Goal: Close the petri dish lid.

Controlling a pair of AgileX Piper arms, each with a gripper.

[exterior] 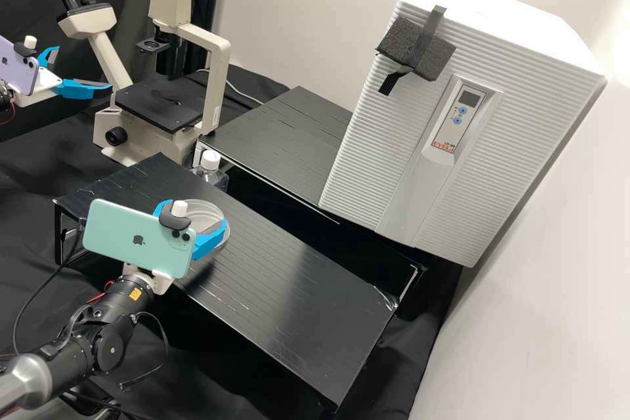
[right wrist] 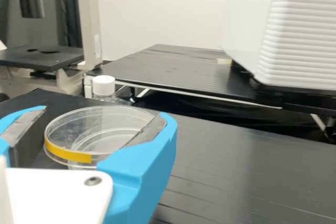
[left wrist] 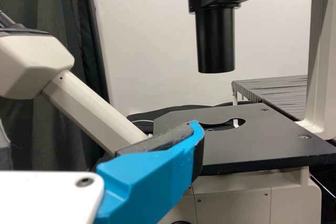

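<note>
Here's the right gripper (exterior: 198, 215), its fingers either side of the clear petri dish (right wrist: 100, 132); whether they're closed on it, touching it, I can't tell. Its phone (exterior: 138, 239) hides the finger roots in the high view. The dish is over the front worktop (exterior: 289, 295), towards the left end, nearer the far edge, yellow tape (right wrist: 68, 153) on its rim. Is the lid fully seated? Too hard to make out through clear plastic. The right arm slants in from the high view's lower left corner, over the worktop's near edge. Beyond the far edge, a white-capped bottle (exterior: 210, 167), partly hidden. And the left gripper (exterior: 84, 67), fingers apart, hangs by the microscope (exterior: 216, 65), its arm cut off by the view's edge.
</note>
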